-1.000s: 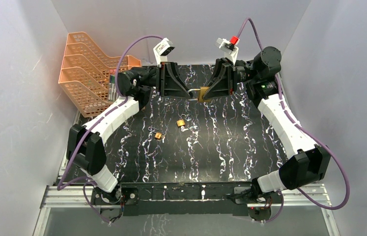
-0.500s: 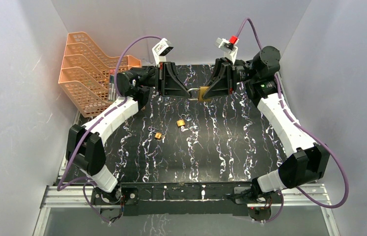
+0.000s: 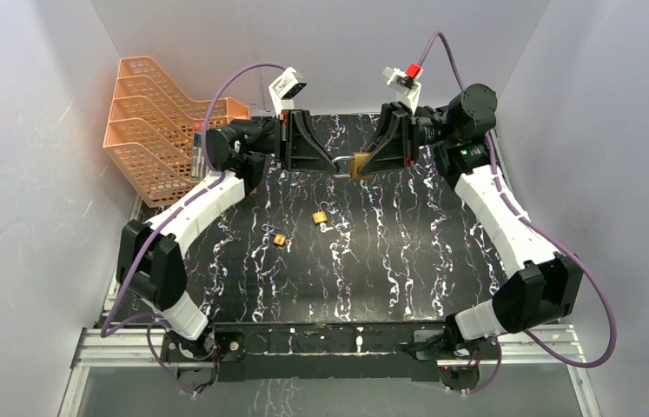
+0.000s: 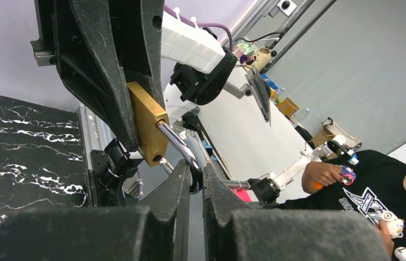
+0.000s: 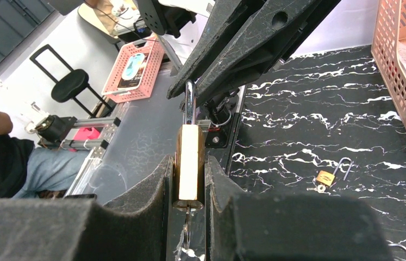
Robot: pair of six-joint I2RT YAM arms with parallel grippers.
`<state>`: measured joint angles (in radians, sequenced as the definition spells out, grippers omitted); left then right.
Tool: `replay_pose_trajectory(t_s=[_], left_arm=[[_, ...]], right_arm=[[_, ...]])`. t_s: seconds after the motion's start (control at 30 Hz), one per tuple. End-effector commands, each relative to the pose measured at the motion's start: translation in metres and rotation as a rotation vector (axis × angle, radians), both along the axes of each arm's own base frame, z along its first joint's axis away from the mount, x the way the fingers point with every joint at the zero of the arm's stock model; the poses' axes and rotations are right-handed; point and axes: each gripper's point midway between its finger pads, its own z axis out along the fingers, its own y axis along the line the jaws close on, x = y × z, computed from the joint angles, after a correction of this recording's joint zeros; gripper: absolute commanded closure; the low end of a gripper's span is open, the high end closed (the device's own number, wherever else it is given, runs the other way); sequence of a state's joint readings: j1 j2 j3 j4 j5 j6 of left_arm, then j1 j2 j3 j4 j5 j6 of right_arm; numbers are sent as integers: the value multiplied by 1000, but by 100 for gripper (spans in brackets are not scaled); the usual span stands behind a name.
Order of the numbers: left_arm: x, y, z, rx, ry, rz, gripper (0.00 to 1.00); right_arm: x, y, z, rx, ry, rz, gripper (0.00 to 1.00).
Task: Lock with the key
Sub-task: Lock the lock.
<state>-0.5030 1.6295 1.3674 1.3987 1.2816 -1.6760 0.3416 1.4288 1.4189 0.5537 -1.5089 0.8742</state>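
Note:
A brass padlock (image 3: 360,165) is held in the air between both grippers at the back of the table. My right gripper (image 5: 188,182) is shut on its brass body (image 5: 188,163); a key (image 5: 186,231) hangs from the keyhole below. My left gripper (image 4: 194,176) is shut on the steel shackle (image 4: 176,142), which stands pulled out of the body (image 4: 147,122), one leg free of its hole. The two grippers meet in the top view: left (image 3: 334,165), right (image 3: 366,165).
Two small brass padlocks lie on the black marbled table (image 3: 407,261): one (image 3: 321,217) near the middle, one (image 3: 280,240) to its left, each with a key. An orange tiered basket (image 3: 155,122) stands at the back left.

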Motion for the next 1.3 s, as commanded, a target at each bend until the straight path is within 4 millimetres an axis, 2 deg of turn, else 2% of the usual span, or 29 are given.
replay_pose_trajectory(t_s=[0.0,0.83,1.27], left_arm=[[-40,16,18,-210,-347,-21,100],[-34,5,11,-257,-345,-2,100],[-27,-13,-16,-265,-324,9,100]], right_arm=[[-19,-2,18,37,-102,17,100],[-34,18,27,75,-104,57,100],[-42,33,37,123,-98,52,100]])
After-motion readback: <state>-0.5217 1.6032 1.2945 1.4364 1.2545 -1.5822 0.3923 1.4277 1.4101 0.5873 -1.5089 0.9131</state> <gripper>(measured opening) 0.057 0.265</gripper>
